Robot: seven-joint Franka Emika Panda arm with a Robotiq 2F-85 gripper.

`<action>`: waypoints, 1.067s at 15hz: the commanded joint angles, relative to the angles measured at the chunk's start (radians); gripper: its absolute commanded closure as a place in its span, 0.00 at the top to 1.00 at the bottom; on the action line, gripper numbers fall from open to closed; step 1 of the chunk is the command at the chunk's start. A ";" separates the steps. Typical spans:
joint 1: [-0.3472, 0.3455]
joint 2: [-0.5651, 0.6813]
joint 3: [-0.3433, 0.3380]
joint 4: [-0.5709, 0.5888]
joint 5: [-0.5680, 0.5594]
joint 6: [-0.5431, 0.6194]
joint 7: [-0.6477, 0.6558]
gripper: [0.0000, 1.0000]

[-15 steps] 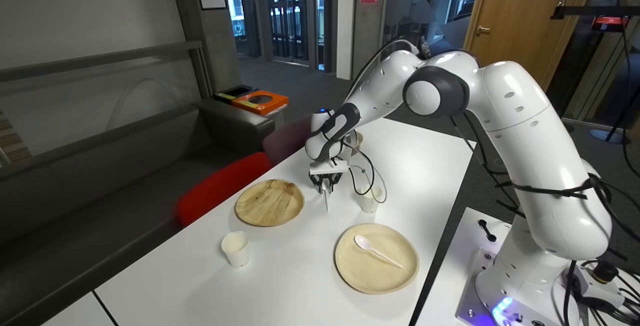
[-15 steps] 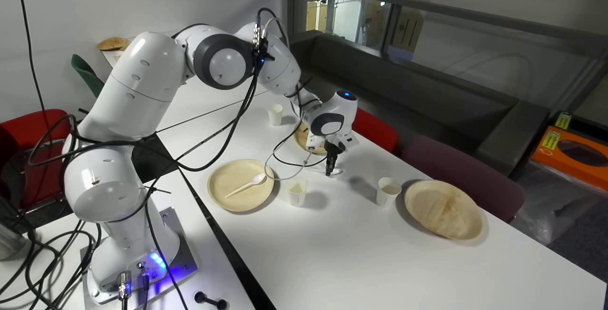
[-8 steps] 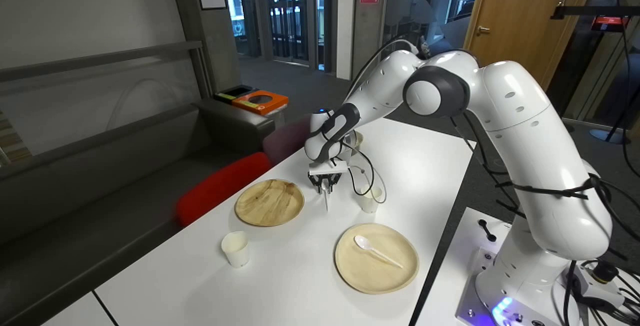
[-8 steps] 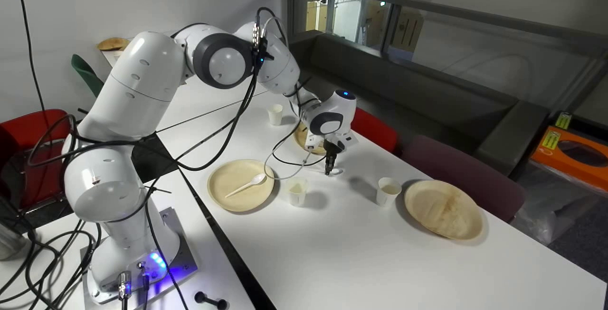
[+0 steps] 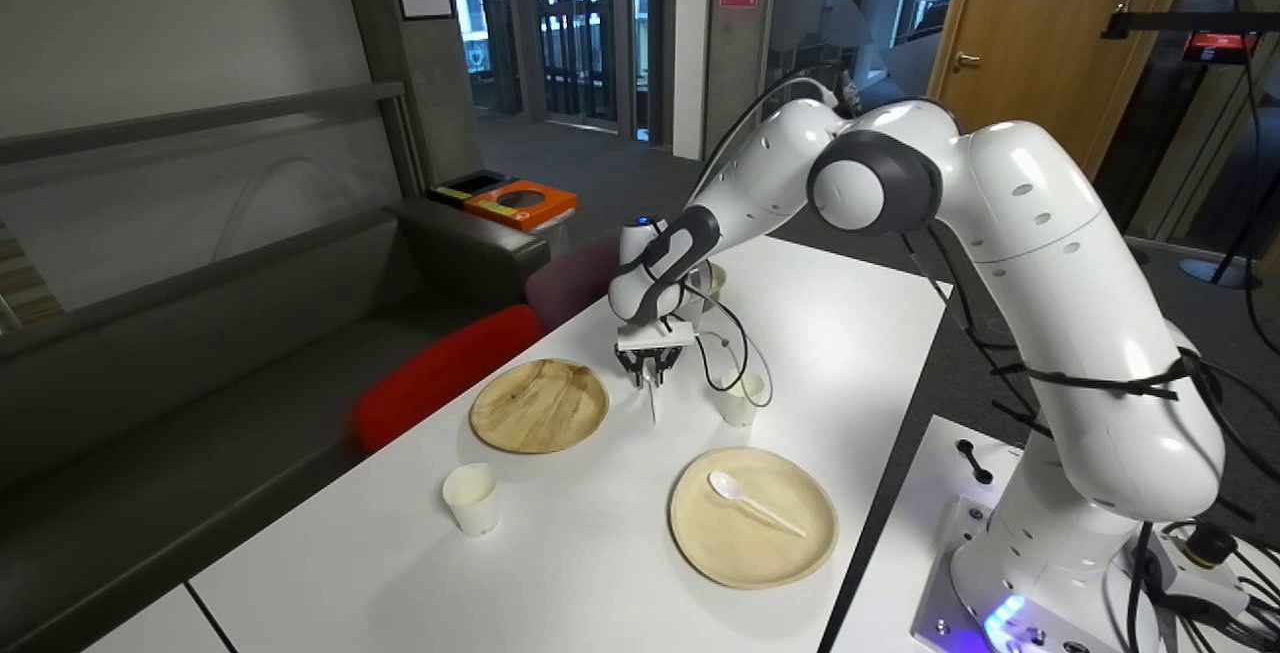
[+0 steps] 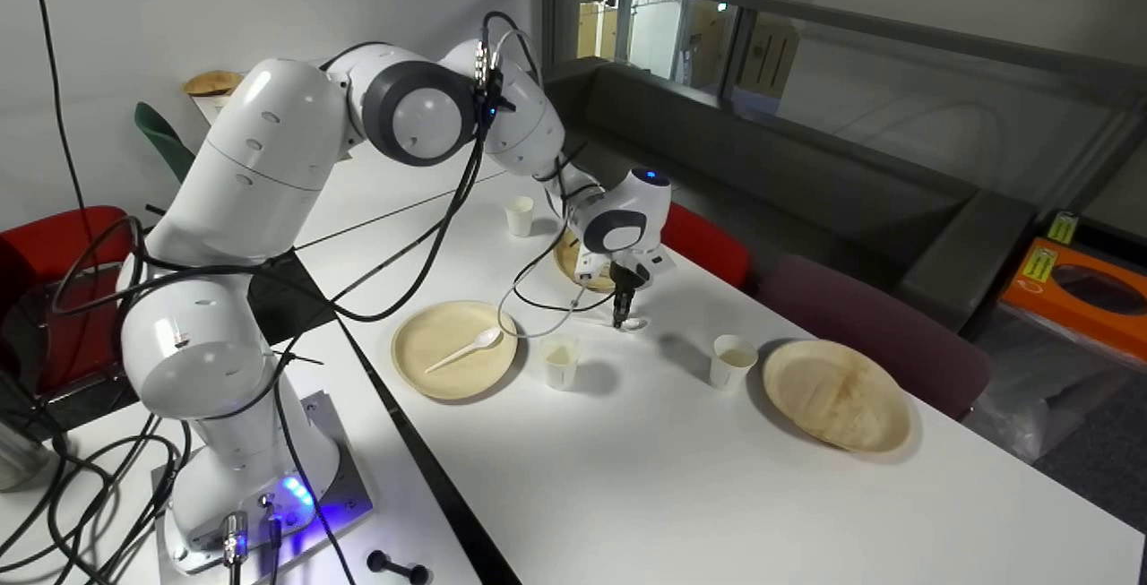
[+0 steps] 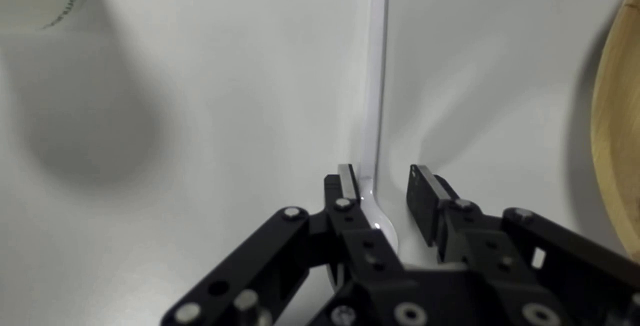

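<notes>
A white plastic spoon [image 7: 374, 76] lies on the white table, its handle running to the top of the wrist view. My gripper [image 7: 382, 173] is part-way open around the spoon's neck and bowl end. The spoon sits close to the left finger [image 7: 347, 183], and I cannot tell whether they touch. A gap separates it from the right finger [image 7: 425, 201]. Part of the bowl is hidden behind the left finger. In both exterior views the gripper [image 5: 652, 380] points down at the tabletop over this spoon [image 6: 634, 324].
Beside the gripper are a wooden plate [image 5: 540, 406] and a paper cup [image 6: 561, 365]. A pale plate [image 5: 715, 543] bears another white spoon [image 5: 760, 507]. More cups [image 5: 471, 499] [image 6: 733, 361] and a further plate [image 6: 838, 395] stand on the table. Cables [image 5: 742, 333] hang near the wrist.
My gripper has shifted only very slightly over the spoon. The spoon, plates and cups look unmoved.
</notes>
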 commanded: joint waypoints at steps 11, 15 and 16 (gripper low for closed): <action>0.004 -0.078 -0.004 -0.089 0.003 0.037 -0.027 0.27; 0.003 -0.077 -0.004 -0.088 0.003 0.036 -0.027 0.55; 0.003 -0.076 -0.004 -0.087 0.003 0.035 -0.027 0.63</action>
